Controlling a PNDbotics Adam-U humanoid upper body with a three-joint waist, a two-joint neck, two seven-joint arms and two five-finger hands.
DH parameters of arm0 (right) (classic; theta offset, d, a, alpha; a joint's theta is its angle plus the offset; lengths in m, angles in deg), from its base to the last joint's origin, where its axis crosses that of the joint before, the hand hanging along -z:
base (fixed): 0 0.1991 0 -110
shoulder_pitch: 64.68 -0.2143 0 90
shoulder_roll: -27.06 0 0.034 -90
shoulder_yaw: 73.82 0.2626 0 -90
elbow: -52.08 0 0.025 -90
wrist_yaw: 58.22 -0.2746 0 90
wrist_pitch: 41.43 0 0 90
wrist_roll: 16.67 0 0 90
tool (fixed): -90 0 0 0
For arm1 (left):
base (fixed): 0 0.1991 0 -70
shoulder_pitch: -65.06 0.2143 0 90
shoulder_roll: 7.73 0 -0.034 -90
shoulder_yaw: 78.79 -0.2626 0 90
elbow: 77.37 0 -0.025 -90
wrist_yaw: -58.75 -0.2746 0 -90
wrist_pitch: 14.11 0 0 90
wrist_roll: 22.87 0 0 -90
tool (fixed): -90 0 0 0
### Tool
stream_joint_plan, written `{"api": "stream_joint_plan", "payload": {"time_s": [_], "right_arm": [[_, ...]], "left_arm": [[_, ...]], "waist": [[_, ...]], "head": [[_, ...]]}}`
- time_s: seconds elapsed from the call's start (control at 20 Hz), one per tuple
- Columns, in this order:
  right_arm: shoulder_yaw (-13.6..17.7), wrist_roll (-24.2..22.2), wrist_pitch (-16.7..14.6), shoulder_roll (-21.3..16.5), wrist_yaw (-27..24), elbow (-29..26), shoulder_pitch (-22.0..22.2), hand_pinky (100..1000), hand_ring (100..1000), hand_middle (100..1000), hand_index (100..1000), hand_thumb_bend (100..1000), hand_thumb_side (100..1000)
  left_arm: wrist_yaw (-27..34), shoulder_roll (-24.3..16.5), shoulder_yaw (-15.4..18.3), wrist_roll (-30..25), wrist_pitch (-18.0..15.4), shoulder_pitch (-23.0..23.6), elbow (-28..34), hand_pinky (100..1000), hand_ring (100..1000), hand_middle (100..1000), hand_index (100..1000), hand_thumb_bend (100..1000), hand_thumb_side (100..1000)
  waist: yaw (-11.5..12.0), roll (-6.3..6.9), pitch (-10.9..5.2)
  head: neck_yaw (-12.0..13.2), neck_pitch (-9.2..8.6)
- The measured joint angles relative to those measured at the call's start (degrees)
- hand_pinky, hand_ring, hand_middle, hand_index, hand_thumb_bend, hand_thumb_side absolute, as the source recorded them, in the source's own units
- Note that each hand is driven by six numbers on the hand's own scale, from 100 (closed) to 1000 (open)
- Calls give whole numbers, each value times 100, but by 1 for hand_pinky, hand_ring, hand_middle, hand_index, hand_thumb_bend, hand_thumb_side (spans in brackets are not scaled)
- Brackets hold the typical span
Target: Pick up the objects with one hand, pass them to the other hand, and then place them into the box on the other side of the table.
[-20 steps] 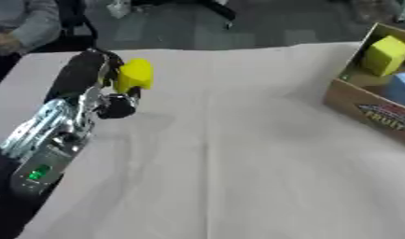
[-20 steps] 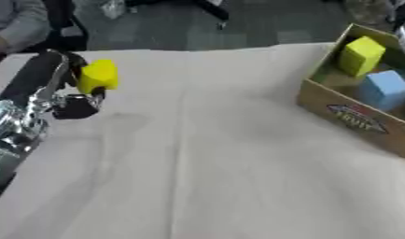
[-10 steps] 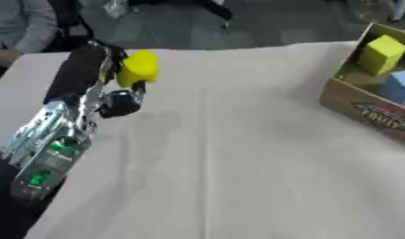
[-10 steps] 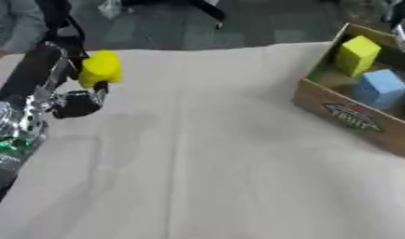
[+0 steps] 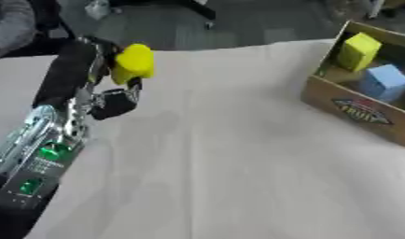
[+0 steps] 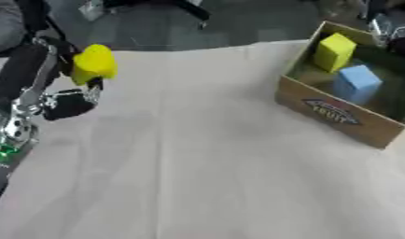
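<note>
Left eye view: the left hand (image 5: 104,95) grasps a yellow object (image 5: 134,62), fingers curled round it, raised over the table (image 5: 238,177) at its left side, so the step in hand is judged to be pick-up done, handover pending. Right eye view: the box (image 6: 336,116) sits at the table's right, holding 1 yellow block (image 6: 334,50) and 1 blue block (image 6: 356,82). Only metal parts show at the upper right corner, so the right hand cannot be made out; next, it must come to meet the object.
</note>
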Motion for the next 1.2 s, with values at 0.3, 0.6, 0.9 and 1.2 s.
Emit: {"api": "stream_joint_plan", "payload": {"time_s": [0.3, 0.6, 0.9, 1.2], "right_arm": [[3, 19, 15, 0, -46, -32, 1, 965, 727, 745, 850, 100, 407], [10, 24, 14, 0, -97, -75, 1, 965, 727, 745, 850, 100, 397], [-95, -124, -51, -2, -381, -454, -46, 965, 732, 751, 855, 100, 407], [-585, -1177, -445, -114, -1255, -1117, -417, 959, 744, 760, 858, 100, 441]], "left_arm": [[31, 147, -55, 176, -242, -93, 87, 588, 541, 463, 520, 100, 127], [127, 223, -123, 287, -525, -132, 121, 587, 539, 462, 518, 100, 134], [118, 274, -186, 379, -847, -142, 139, 582, 537, 462, 518, 100, 130], [-49, 276, -242, 404, -1163, -148, 97, 592, 542, 466, 519, 100, 112]], "waist": [[-21, -7, 0], [-46, -62, 0], [-49, -72, 0], [-67, -114, -2]], "head": [[-178, 0], [-324, 0], [-409, -4], [-377, -3]]}}
